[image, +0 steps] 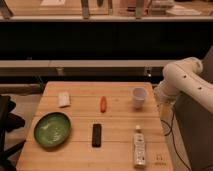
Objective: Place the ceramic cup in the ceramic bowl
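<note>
Six things lie on the wooden table (120, 119), one of each: one ceramic cup (139, 96), one ceramic bowl (52, 130), one small orange-red item (103, 103), one flat black bar (96, 135), one white bottle (139, 150) with a green label lying on its side, and one pale white block (64, 99)

The cup stands upright near the table's back right corner, free of any grip. The bowl sits at the front left, well apart from the cup, with its hollow bare

One white arm (187, 80) comes in from the right, bends at a rounded elbow and drops toward the table's right edge. The gripper (161, 98) hangs at its lower end, just beside that edge and right of the cup, not touching it; its jaws are spread wide and pinch nothing

Between the cup and the bowl lie the orange-red item and the black bar, both near the middle of the table. The bottle lies close to the front edge, below the cup. The block is near the back left. Bare wood shows around the cup on every side and along the back edge
</note>
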Tool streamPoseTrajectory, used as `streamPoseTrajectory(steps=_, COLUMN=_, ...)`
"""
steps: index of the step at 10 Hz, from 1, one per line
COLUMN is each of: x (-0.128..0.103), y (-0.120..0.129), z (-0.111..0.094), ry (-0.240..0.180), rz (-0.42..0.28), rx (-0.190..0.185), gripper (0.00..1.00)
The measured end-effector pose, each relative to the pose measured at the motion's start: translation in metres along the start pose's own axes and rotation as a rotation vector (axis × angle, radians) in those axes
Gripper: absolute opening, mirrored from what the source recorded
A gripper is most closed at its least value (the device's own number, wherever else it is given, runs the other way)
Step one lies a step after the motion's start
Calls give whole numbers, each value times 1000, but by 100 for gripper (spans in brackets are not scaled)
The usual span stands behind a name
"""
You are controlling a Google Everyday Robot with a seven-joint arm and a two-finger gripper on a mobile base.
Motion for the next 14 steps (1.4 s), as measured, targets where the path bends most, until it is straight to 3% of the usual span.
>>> streamPoseTrajectory(steps=14, x=-15, y=-31, z=42, ry=3, rz=-98, rx=-39, gripper=80)
